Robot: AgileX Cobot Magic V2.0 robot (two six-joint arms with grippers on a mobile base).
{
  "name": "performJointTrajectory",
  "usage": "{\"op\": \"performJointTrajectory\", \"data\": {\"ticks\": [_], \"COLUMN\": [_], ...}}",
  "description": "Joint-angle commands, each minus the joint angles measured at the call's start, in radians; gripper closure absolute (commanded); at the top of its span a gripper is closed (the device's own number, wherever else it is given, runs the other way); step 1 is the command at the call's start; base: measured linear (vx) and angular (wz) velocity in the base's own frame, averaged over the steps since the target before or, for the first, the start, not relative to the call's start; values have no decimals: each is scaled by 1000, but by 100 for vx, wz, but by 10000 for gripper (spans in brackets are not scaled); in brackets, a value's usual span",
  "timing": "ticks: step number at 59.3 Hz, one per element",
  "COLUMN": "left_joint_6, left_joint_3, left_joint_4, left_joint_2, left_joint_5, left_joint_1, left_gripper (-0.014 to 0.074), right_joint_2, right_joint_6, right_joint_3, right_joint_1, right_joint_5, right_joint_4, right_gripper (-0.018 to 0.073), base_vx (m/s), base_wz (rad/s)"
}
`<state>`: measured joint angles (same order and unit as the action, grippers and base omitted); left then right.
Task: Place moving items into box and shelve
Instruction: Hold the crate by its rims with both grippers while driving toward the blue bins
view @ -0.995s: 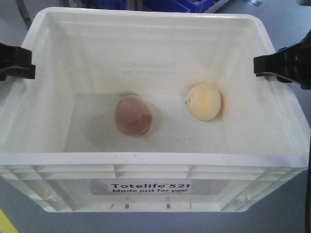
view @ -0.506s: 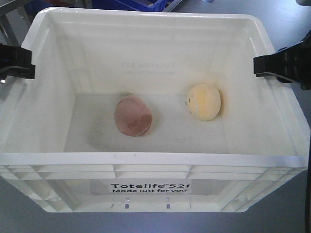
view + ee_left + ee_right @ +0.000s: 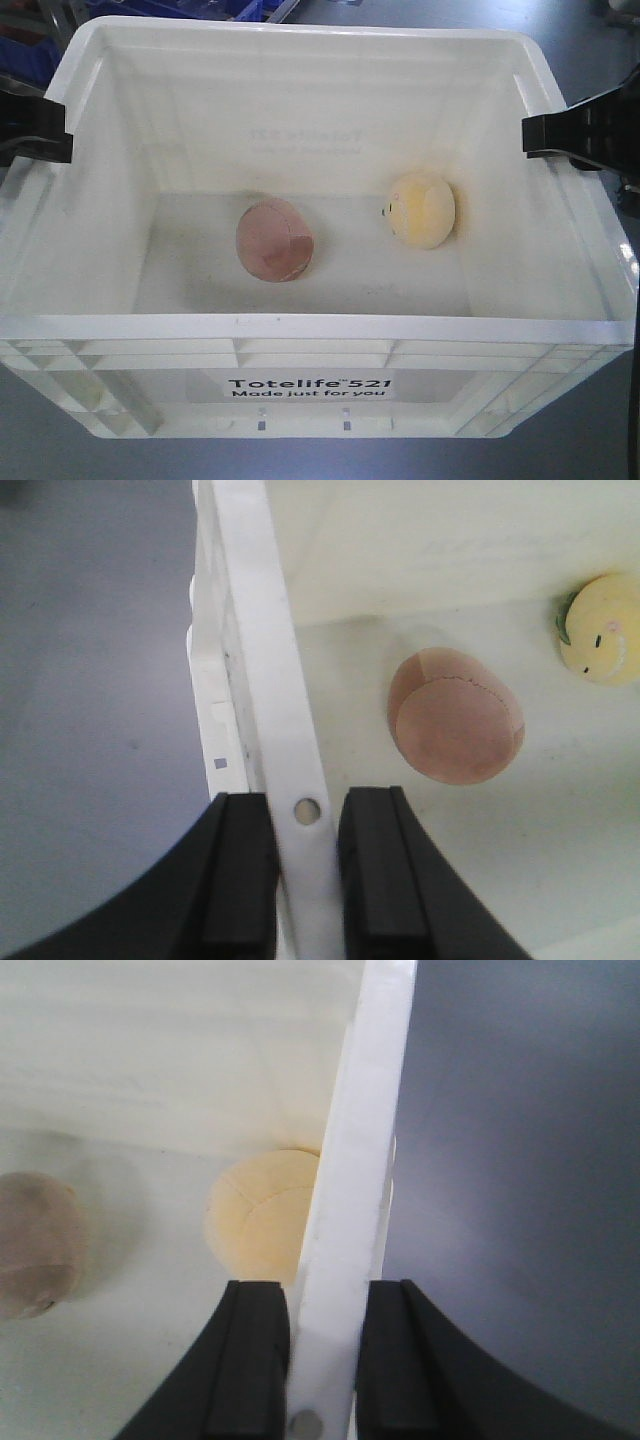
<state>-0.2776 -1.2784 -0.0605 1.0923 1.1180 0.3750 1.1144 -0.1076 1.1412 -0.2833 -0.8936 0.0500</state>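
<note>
1. Plainly, the loading part looks finished. The pink ball (image 3: pixel 275 240) and the yellow ball (image 3: pixel 423 210) both lie on the bottom of the box (image 3: pixel 300 328), apart from each other. The pink one is near the middle and the yellow one is toward the right wall.
2. The left gripper (image 3: pixel 305 805) is clamped on the box's left rim, one finger outside the wall and one inside. The right gripper (image 3: pixel 325 1295) pinches the right rim the same way, with the yellow ball partly hidden behind that rim in the wrist view.
3. The step in hand is judged to be the two-armed carry toward a shelf. Whether the box is off the grey floor (image 3: pixel 590 40) is hard to say from these views, though it probably is.
4. The next move calls for both arms to travel together, level and at a fixed spacing. The pinch on a thin rim could slip, and any tilt would send the balls rolling.
5. Blue bins (image 3: pixel 170 8) show just past the far rim. No shelf is clearly visible.
</note>
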Motion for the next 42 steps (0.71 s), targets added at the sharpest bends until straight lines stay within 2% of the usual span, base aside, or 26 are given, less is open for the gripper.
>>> {"op": "performJointTrajectory", "data": {"ticks": [1,42], "left_joint_6": [16,16], "left_joint_3": [-47,-47], "left_joint_4": [-1,-1], "left_joint_2": [-34,-34], "left_joint_5": [-122,-122], "left_joint_1": [4,4], "left_gripper": [603,603], "right_joint_2": [-27,-27], "right_joint_6": [19,19], "right_joint_3": [46,46], "right_joint_1": [5,5], "right_joint_5": [133,133], "right_joint_4": [-22,-22], "right_gripper": [565,565], "base_vx": [14,15], "base_wz": [-26,-27]}}
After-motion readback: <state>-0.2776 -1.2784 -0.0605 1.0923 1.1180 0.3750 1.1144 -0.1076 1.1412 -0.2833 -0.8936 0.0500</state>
